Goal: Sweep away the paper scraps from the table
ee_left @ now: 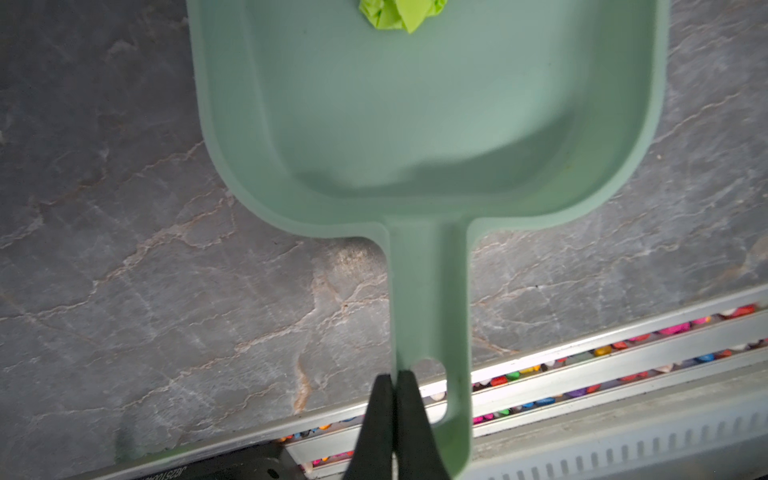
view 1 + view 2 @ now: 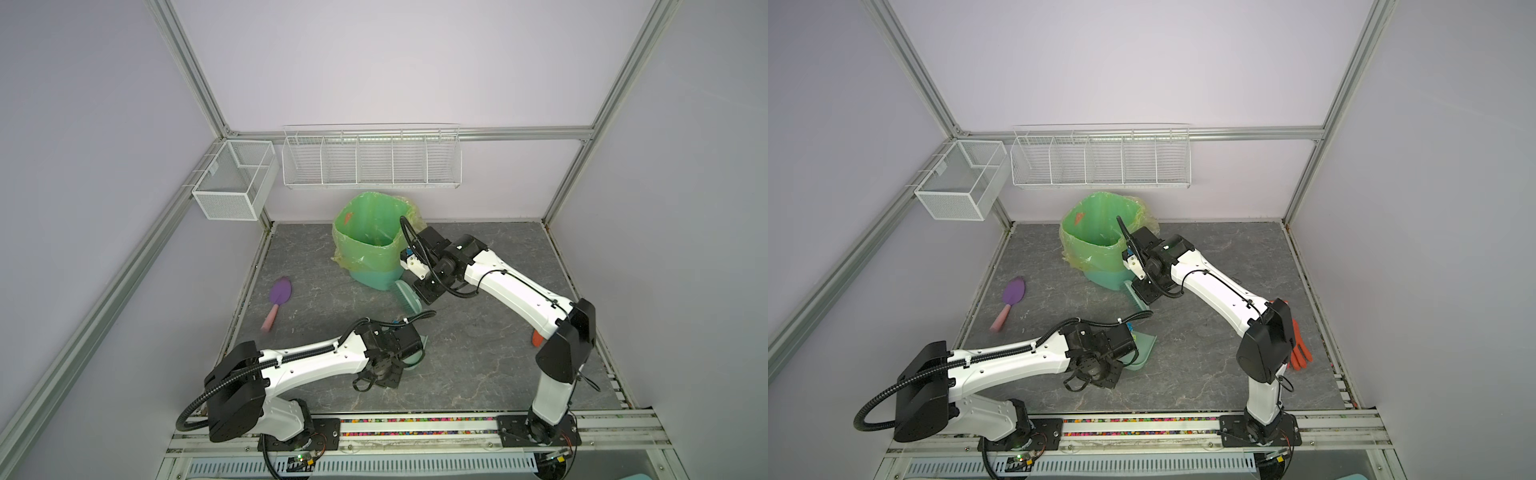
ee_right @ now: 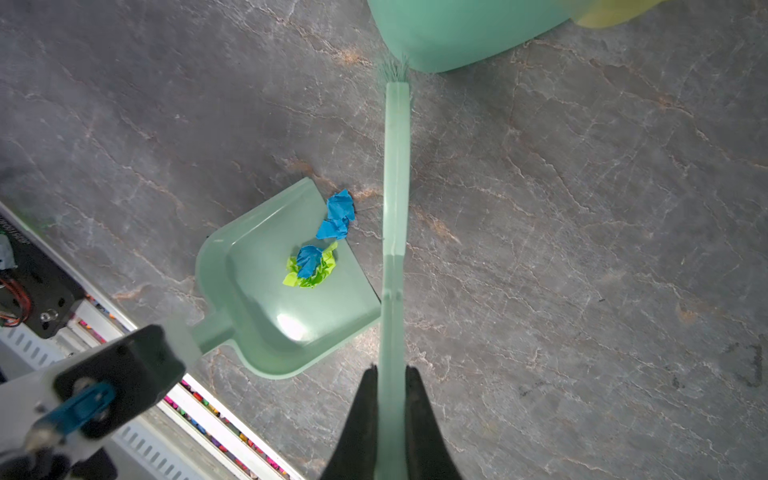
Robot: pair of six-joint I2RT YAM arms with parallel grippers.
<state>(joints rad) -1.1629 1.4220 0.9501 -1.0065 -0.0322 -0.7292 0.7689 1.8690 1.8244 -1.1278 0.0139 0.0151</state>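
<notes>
In a top view, the mint-green plastic dustpan (image 2: 1145,345) rests on the dark grey veined table (image 2: 1204,374), and the matching mint-green hand brush (image 2: 1136,301) is just beyond its open lip. The left wrist view shows the left gripper (image 1: 395,380) pinched tight on the dustpan's handle-hole rim, a thin hold that could pivot. In the right wrist view, the right gripper (image 3: 392,374) clamps the brush handle. Of the crumpled blue and lime paper scraps (image 3: 311,266), one clump sits inside the dustpan and one blue bit straddles its lip. They look feather-light and springy, better nudged with bristles than gripped.

A green-lined bin (image 2: 365,253) sits at the back, purple scoop (image 2: 281,292) (pink-handled) left, orange glove (image 2: 1302,353) right.
</notes>
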